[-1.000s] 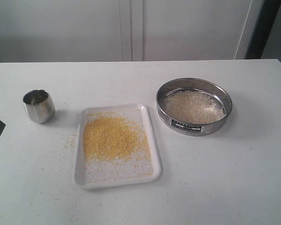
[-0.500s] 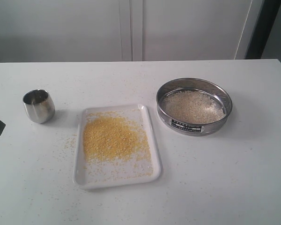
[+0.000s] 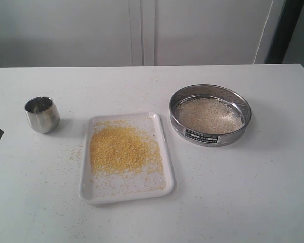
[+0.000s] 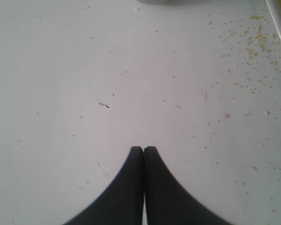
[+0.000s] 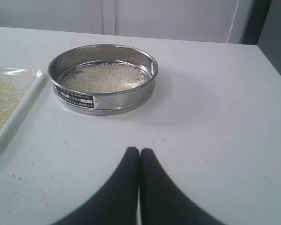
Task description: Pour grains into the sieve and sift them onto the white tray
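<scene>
With sifting judged done, the sieve is parked ahead of the right end effector, pressed together like the left end effector.

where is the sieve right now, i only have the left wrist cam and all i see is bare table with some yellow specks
observer: The sieve stands on the table to the right of the white tray, apart from it and not over it.
operator: anything in it
observer: Pale rice-like grains cover its mesh.
operator: what about the right gripper
observer: The right gripper is shut and empty, over bare table, pointing toward the sieve.
</scene>
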Tool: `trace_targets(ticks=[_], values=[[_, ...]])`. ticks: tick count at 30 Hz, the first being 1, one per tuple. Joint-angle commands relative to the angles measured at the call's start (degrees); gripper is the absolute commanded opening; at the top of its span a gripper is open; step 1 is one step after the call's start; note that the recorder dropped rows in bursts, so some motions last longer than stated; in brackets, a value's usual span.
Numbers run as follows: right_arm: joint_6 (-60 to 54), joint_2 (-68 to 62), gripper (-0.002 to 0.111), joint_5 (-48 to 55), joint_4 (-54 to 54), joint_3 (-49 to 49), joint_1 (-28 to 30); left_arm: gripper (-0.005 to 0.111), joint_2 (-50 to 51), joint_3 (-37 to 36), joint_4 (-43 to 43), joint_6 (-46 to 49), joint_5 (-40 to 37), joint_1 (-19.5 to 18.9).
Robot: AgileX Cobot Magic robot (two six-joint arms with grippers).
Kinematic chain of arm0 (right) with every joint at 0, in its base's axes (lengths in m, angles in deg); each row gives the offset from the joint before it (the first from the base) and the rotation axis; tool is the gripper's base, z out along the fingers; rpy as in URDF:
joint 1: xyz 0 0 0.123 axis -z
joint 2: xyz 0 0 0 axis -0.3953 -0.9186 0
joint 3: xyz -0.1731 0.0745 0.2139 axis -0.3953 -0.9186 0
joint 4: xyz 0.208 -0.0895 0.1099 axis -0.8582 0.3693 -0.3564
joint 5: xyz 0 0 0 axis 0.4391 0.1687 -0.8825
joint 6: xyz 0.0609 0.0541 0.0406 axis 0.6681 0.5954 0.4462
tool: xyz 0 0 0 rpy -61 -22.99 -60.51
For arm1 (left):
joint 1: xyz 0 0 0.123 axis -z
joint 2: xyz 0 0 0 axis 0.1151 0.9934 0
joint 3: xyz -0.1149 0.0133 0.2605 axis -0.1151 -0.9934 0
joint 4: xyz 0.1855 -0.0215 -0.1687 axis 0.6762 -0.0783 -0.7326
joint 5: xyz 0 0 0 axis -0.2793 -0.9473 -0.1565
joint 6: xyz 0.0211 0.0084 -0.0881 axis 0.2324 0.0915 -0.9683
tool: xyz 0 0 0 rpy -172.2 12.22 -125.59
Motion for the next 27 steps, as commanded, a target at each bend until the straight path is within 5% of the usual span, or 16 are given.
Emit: trace_targets(ticks=[1, 10, 18, 27], values=[[0.4, 0.3, 0.000, -0.1, 0.3, -0.3, -0.1, 0.000, -2.7, -0.4, 0.0, 0.9, -0.5, 0.4], [0.4, 0.3, 0.000, -0.1, 0.3, -0.3, -0.1, 0.000, -9.1, -0.5, -1.0, 3.7, 1.5, 0.4], [0.4, 0.3, 0.000, -0.1, 0.3, -0.3, -0.1, 0.000, -15.5, -6.2, -3.0, 3.7, 12.9, 0.4], [0.4, 0.3, 0.000, -0.1, 0.1, -0.3, -0.1, 0.000, -25.3, -11.9, -3.0, 3.6, 13.2, -1.4]])
